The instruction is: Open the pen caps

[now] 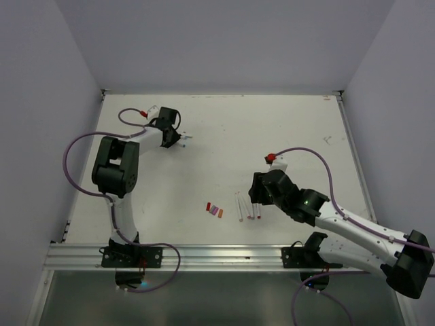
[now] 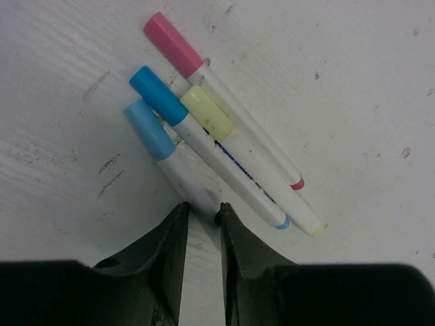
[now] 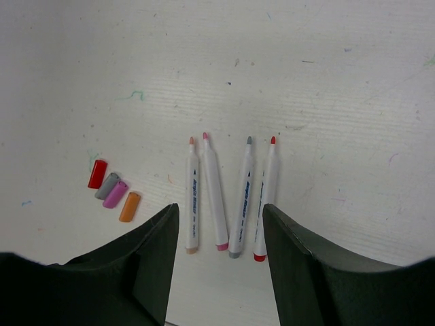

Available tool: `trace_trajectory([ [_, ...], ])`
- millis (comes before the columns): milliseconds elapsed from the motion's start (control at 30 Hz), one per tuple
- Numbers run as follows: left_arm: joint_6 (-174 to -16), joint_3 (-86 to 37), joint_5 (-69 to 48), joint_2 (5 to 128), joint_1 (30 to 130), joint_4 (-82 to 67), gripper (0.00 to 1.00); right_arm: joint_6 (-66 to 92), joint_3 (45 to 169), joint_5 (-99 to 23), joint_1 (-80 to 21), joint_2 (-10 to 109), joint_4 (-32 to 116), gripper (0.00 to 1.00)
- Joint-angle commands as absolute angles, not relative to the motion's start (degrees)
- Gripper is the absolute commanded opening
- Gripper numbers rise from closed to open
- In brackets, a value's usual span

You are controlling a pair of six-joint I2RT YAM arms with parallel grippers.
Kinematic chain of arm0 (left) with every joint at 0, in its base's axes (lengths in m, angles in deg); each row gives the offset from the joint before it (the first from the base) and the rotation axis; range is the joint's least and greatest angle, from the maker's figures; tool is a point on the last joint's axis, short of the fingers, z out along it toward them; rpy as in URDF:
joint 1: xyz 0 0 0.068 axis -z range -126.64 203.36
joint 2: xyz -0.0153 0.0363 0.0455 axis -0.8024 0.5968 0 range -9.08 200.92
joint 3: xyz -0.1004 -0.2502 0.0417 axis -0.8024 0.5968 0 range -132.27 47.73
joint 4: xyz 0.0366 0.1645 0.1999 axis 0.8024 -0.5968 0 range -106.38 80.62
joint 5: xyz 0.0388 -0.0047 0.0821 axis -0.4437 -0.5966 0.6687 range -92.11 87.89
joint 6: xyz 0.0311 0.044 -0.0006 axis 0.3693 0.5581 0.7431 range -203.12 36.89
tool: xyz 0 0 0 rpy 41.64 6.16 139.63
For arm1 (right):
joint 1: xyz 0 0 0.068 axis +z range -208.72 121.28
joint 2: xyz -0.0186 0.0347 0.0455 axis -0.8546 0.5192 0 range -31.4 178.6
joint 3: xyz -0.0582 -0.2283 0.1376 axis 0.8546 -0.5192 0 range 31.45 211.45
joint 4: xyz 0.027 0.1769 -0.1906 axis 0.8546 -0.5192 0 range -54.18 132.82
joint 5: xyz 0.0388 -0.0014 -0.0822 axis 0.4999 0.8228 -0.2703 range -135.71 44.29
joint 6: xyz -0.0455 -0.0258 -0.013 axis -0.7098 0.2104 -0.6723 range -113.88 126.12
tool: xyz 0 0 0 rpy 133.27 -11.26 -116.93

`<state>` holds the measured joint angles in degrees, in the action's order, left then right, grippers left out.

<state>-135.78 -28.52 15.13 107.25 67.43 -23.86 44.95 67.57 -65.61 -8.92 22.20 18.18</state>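
Judging approx. half done: 4 slim white uncapped pens [image 3: 213,190] w/ stubby coloured plastic caps [image 3: 114,193] at 9 o'clock, right gripper [image 3: 221,207] spread; left gripper [image 2: 202,209] pinching light-blue-capped white pen [image 2: 151,129], 1 of 4 capped.

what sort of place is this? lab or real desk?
Likely a lab robot cell: bare white table boxed in by blank walls, two arms bolted to a metal rail, with pens and loose caps laid out.

Four uncapped pens [image 3: 213,190] lie side by side on the surface [image 3: 306,81], with four loose caps [image 3: 114,190] in a row just left of them. Four capped pens [image 2: 224,163] cluster well apart, far-left.
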Motion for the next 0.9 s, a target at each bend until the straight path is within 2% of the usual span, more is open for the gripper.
trace_trajectory([
  [0, -132.5, -23.2, 16.4, 109.0, 67.6, -30.7, 0.27, 44.6, 67.8, -66.3, -9.2, 21.5, 19.0, 0.56],
  [367, -131.3, -18.4, 15.6, 105.7, 68.5, -28.2, 0.27, 45.4, 67.7, -66.4, -9.2, 18.5, 16.7, 0.56],
  [500, -130.6, -14.8, 12.8, 103.2, 68.4, -24.8, 0.00, 45.3, 67.8, -66.8, -9.2, 17.9, 16.2, 0.56],
  [867, -132.6, 0.0, 5.8, 88.8, 69.0, -18.1, 0.00, 44.2, 70.4, -63.4, -9.2, 21.7, 17.0, 0.56],
])
